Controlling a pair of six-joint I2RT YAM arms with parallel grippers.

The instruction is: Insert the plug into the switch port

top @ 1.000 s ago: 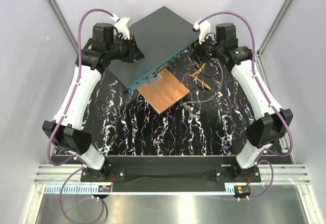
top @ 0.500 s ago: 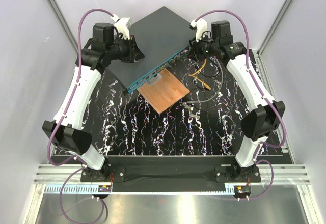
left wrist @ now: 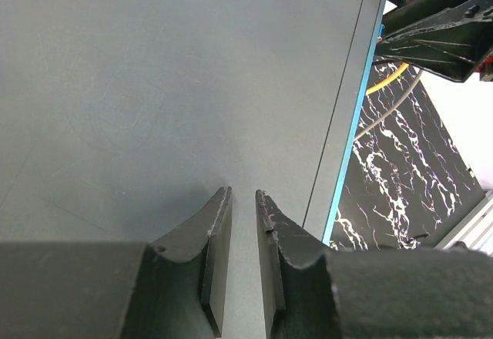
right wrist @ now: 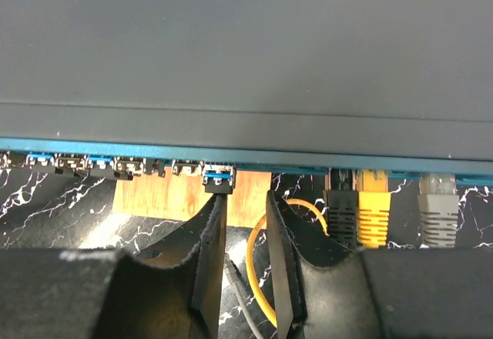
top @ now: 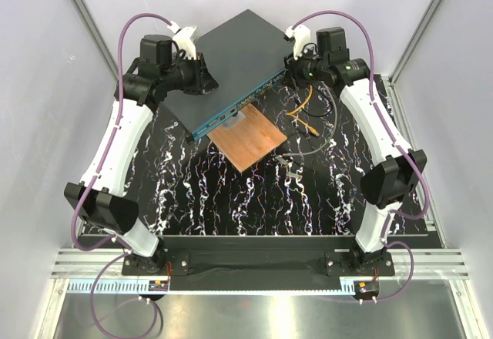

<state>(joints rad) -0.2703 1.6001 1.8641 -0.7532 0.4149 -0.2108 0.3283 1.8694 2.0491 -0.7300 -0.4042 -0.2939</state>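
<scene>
Centre on the plug (right wrist: 218,182), then push straight along the port axis, no side load, until it latches. Right gripper (right wrist: 245,199) jaws apart, gripping nothing. Plug sits just above one fingertip, off the gap's centreline, nose in a switch port (right wrist: 219,171), seating unclear. Left gripper (left wrist: 243,195) a slit apart, empty, over the switch lid (left wrist: 154,85)

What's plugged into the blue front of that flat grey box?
Showing in the box's teal front: a blue-and-black plug and, apart from it, a black plug, a yellow plug and a grey plug. The sockets' insides are hidden by the box's top.
</scene>
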